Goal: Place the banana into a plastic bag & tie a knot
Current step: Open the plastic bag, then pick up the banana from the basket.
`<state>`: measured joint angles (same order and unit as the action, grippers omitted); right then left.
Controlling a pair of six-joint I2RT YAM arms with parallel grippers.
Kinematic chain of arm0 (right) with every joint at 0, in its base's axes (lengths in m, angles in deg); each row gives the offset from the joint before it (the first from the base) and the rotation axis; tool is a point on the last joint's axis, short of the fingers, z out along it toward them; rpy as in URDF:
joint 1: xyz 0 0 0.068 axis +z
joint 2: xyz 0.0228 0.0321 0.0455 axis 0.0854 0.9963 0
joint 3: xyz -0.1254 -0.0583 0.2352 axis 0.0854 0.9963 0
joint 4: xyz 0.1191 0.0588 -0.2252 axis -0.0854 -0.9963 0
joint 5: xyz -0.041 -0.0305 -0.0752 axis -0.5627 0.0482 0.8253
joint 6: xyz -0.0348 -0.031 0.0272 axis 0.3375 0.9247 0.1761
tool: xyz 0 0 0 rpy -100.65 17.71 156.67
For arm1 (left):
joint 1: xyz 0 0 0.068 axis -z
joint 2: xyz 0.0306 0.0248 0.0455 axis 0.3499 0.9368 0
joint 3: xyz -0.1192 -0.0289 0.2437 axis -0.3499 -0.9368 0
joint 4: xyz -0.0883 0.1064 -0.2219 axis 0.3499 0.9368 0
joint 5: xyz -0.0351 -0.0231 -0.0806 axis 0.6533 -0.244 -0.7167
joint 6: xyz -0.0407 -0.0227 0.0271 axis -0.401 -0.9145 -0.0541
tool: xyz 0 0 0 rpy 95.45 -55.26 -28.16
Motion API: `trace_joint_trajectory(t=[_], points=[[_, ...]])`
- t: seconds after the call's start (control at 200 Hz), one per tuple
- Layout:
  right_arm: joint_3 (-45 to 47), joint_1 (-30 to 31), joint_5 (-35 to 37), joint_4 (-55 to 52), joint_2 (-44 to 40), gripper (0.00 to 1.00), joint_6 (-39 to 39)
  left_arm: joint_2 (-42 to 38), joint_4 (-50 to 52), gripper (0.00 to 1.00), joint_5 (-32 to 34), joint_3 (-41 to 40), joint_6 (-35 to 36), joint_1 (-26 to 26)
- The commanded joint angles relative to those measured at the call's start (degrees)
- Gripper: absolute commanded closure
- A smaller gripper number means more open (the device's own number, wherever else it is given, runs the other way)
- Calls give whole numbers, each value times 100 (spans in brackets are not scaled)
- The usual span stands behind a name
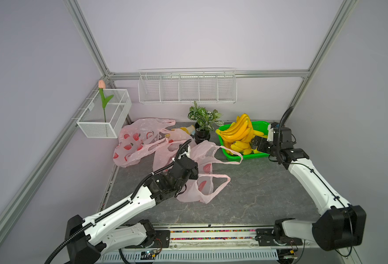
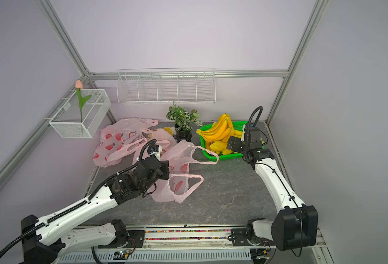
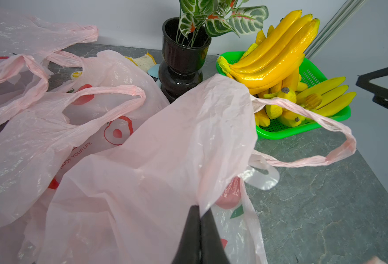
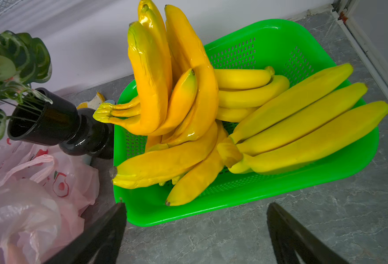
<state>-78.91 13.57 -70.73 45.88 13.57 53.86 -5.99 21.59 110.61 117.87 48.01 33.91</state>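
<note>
The left gripper (image 3: 198,211) has its jaws pressed together on a fold of the plastic bag (image 3: 165,148), pinching the thin pink film near the bag's mouth. The bag is held up over the grey table (image 3: 325,205). One handle (image 3: 348,146) loops out toward the green basket (image 3: 280,134), and its far strand crosses in front of the fruit.

The right gripper (image 4: 197,205) has its jaws spread wide with nothing between them. In the right wrist view they sit just short of the basket's near rim. In both top views the gripper hangs over the basket's edge on the right arm's side, close beside the fruit.

The bananas (image 4: 302,128) are all in the basket, piled in several bunches. One bunch (image 4: 165,80) stands on end with its tips up.

A plant in a black vase (image 1: 202,134) stands between the basket and the bags. Other pink bags (image 1: 131,144) lie spread farther left, near the back wall.
</note>
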Motion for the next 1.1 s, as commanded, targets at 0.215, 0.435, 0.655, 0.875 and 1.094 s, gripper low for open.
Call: trace_joint_trajectory(t=[0.215,0.435,0.655,0.875,1.094], points=[[-1469,179,-142,-19,1340,3,-91,-185,-82,100,184,-54,146,-24],[-2646,197,119,-246,2488,7,-164,-107,-102,100,74,-34,150,-25],[-3484,239,10,-374,3237,20,-254,70,-136,100,-27,7,59,-26],[-4099,258,78,-590,3810,39,-264,375,-175,100,-141,120,-51,-25],[-4373,276,93,-700,3914,64,-263,694,-199,100,-203,327,-103,-25]])
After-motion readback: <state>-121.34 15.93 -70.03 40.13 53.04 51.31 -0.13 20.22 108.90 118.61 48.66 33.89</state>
